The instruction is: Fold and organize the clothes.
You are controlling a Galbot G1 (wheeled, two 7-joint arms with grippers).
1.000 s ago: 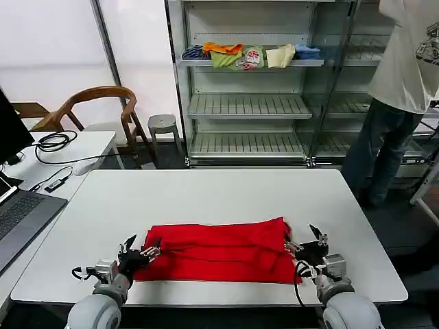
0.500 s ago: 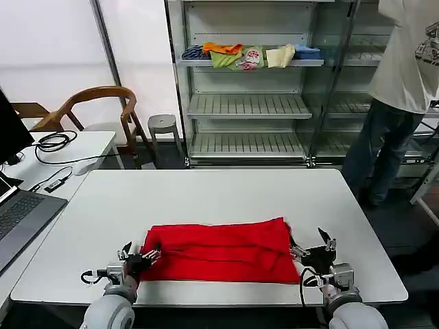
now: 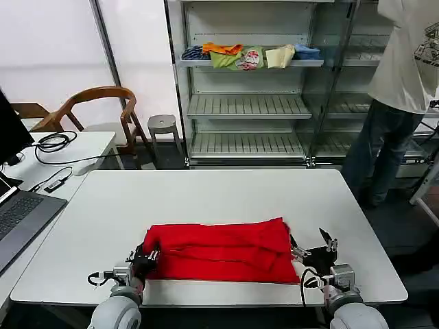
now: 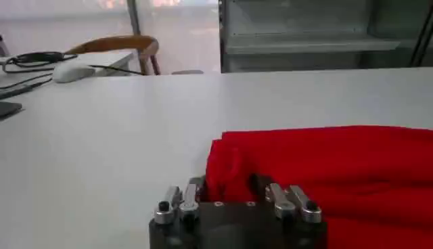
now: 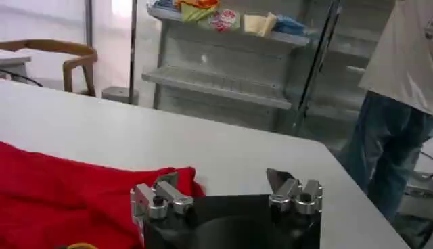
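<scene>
The clothes point(image 3: 221, 250) lie on the table point(image 3: 206, 195), between both pincers.

No text, label or number can be read anywhere.

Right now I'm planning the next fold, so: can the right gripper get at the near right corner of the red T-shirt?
Probably yes. The right gripper is held open above the table right beside the red T-shirt's near right corner, and nothing lies between them. The left gripper is at the opposite end.
</scene>
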